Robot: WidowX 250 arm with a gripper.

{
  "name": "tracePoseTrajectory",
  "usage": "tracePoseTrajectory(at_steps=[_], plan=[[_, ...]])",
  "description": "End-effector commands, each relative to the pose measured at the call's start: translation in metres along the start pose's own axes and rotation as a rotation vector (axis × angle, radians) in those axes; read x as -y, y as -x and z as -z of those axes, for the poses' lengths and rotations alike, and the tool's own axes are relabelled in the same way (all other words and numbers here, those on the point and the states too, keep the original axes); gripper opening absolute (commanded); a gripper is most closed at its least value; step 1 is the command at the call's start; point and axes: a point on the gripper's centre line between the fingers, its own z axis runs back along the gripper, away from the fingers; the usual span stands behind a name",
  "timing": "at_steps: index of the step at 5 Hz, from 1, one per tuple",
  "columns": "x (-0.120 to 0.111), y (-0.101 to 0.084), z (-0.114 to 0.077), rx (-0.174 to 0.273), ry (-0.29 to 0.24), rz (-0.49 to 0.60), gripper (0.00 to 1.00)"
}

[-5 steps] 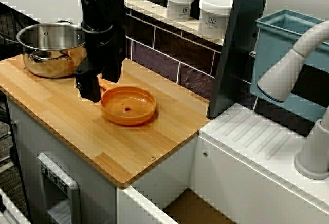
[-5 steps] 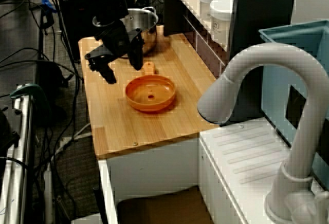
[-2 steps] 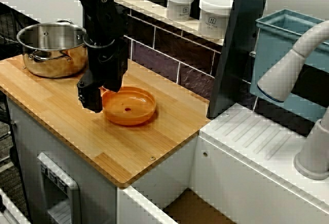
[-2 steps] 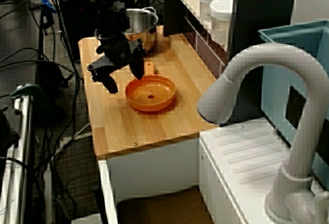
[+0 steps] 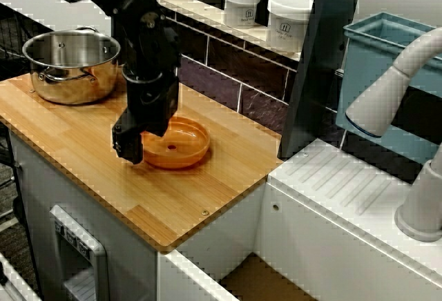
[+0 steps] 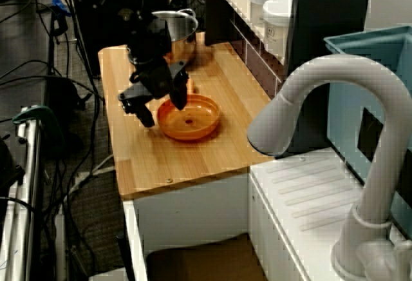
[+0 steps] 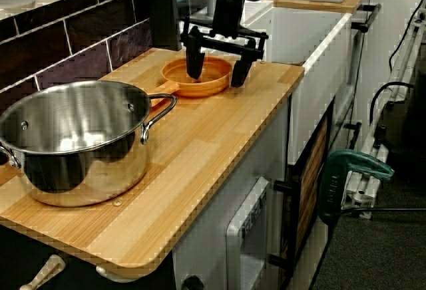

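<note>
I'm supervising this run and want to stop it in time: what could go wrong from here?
The gripper is open astride the rim of the orange pan, one finger inside, one outside: a pinch on that thin rim might slip or tip it. Its handle points toward the steel pot, so a swing could knock that.

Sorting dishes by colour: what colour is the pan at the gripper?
Orange pan, clearest in the view from above.

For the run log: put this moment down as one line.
gripper: open | position: low over orange pan, fingers straddling its rim | contact: cannot tell | nearby: steel pot on wooden counter
</note>
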Motion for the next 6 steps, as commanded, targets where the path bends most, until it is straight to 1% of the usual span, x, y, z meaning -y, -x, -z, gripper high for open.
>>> tracePoseTrajectory(at_steps=[1, 2, 3, 5, 6], plan=[[0.005, 0.003, 0.007, -0.011, -0.010, 0.012, 1.00], [0.003, 0.003, 0.007, -0.009, 0.001, 0.007, 0.00], [-0.002, 0.004, 0.003, -0.005, 0.009, 0.003, 0.00], [-0.010, 0.009, -0.013, 0.007, 0.016, -0.021, 0.00], [-0.012, 0.011, -0.025, 0.019, 0.003, -0.025, 0.00]])
